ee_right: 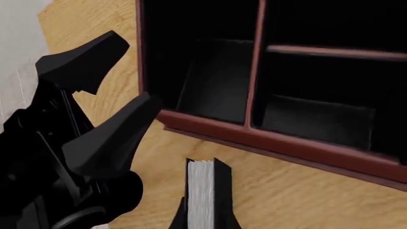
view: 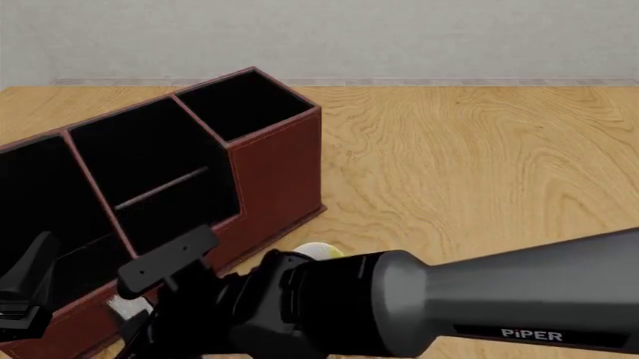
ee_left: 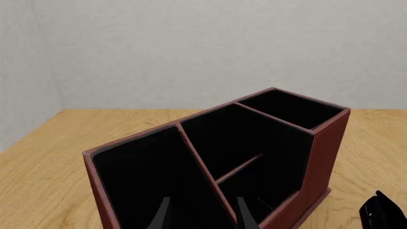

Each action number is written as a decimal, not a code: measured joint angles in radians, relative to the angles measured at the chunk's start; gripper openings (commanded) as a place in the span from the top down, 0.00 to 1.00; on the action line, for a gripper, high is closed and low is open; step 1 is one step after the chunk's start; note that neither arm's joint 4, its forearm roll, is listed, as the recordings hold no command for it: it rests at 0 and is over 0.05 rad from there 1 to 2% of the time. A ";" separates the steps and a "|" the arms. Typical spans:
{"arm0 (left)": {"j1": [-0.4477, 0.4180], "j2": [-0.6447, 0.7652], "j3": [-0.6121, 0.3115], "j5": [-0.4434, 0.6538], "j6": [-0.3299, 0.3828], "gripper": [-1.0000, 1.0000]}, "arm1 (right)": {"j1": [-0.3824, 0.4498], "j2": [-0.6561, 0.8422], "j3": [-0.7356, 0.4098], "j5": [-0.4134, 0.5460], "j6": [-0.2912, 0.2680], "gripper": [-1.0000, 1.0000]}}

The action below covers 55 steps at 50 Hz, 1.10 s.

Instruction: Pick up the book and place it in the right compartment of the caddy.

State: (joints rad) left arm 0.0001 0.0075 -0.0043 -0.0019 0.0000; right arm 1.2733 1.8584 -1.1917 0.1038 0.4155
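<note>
Here the right hand (ee_right: 202, 220) pinches the thin black book (ee_right: 203, 191), whitish page edge showing.

Caddy (view: 269, 161): on the table (view: 479, 149), left half of the front view, running back and rightward.
Right compartment (view: 245, 105): far end of the caddy — middle section just nearer.
Book (ee_right: 205, 191): edge-up between the right gripper's (ee_right: 205, 217) fingers, just outside the caddy's low front wall.
Left gripper (ee_left: 203, 212): above the caddy's near end.
Mug (view: 317, 250): beside the caddy's front — mostly hidden behind the right arm (view: 479, 299).

Wooden table (view: 479, 149), white-and-yellow mug (view: 317, 250) partly hidden, grey wall (view: 399, 37)
</note>
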 measured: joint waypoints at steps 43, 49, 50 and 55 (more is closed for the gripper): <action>0.000 0.000 0.000 0.000 0.000 0.00 | -0.050 -0.093 0.042 0.091 -0.117 1.00; 0.000 0.000 0.000 0.000 0.000 0.00 | -0.055 -0.126 0.043 0.123 -0.130 1.00; 0.000 0.000 0.000 0.000 0.000 0.00 | -0.055 -0.132 0.044 0.128 -0.132 1.00; 0.000 0.000 0.000 0.000 0.000 0.00 | -0.050 -0.162 0.045 0.153 -0.135 1.00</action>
State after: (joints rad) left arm 0.0002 0.0075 -0.0043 -0.0019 0.0000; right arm 1.2229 1.6965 -1.1467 0.2570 0.2806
